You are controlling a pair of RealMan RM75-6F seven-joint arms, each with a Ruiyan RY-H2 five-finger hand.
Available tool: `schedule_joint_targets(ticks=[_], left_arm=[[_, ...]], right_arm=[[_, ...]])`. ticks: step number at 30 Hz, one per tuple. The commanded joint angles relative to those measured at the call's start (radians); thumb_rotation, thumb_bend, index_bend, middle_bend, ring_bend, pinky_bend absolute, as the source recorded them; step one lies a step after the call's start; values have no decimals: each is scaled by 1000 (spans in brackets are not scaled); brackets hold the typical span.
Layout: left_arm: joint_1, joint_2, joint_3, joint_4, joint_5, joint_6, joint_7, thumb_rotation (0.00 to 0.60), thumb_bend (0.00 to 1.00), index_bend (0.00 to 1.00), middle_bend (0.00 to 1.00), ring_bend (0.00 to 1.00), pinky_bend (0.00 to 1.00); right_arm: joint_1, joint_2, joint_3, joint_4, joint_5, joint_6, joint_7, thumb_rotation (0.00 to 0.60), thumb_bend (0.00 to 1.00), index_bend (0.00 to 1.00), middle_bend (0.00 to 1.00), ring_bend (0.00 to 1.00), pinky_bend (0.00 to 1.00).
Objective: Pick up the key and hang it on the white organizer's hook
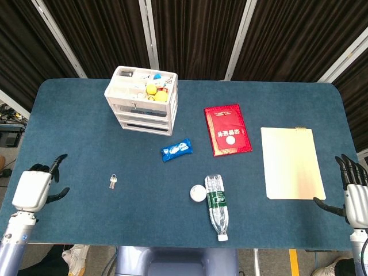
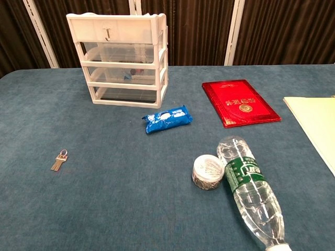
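Your key (image 1: 113,181) lies flat on the blue surface (image 1: 86,126), well apart from the white organizer (image 1: 142,99) at the far side; the hook (image 2: 107,35) on the organizer's front panel hangs bare. Your left hand (image 1: 35,188) sits at the near left edge, empty, fingers apart and partly curled, left of the key. Your right hand (image 1: 355,195) rests at the near right edge, empty, fingers spread, beside the cream folder (image 1: 291,163).

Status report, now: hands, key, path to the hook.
Left robot hand empty, near key. Right robot hand open at table edge. Key flat on table. Hook bare, path unobstructed.
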Motion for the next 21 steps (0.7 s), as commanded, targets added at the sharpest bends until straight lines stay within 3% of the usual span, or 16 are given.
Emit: schedule_joint_targets(ticks=[1,11,21], left_arm=[[-82,26,-29,6,-13,-111,16,600,204,341,878,781,593],[-330,98,-12,97,101,-447,-1,600,126,508,904,805,627],[-437,38,39,218,162,-568,-70,600,91,510,899,804,626]], right_arm=[[0,0,1,1,1,0,1,600,62,0,0,0,0],[1,1,4,4,9,-5,5,600,62,0,0,0,0],[-1,0,7,5,10,1,9,600,62,0,0,0,0]])
